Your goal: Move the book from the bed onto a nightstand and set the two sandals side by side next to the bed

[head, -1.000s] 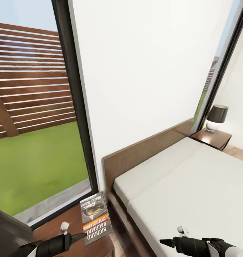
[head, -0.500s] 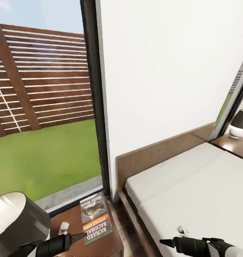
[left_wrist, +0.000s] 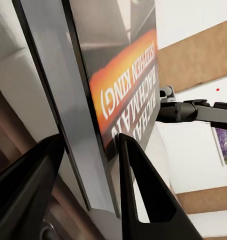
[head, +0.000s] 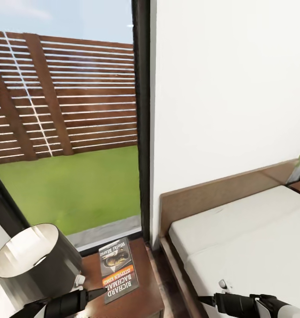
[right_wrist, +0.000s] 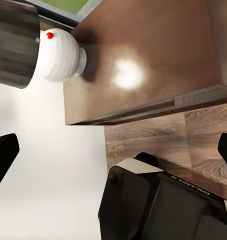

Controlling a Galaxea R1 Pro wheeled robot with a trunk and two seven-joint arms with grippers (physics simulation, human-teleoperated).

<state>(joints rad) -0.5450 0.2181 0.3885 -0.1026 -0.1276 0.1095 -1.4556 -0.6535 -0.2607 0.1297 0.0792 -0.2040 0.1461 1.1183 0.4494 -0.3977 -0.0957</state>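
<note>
- Left gripper (head: 99,292) has its two fingers pinched on the lower edge of the book (head: 118,269); the left wrist view shows a finger (left_wrist: 138,200) on either side of the cover, orange band up close.
- The book hangs over the nightstand (head: 145,287), cover up; whether it touches the wood, I cannot tell.
- On the nightstand beside the book stands a lamp (head: 35,260), its dark shade near the left arm.
- The bed (head: 238,229) lies just beside the nightstand, mattress bare of the book.
- Right gripper (head: 205,300) hovers over the bed's near edge, fingers spread, holding nothing.
- Judgement: this is the book-placing step, nearly finished. Next move calls for lowering the book flat onto the nightstand, clear of the lamp, then releasing.
- The sandals come after that.
</note>
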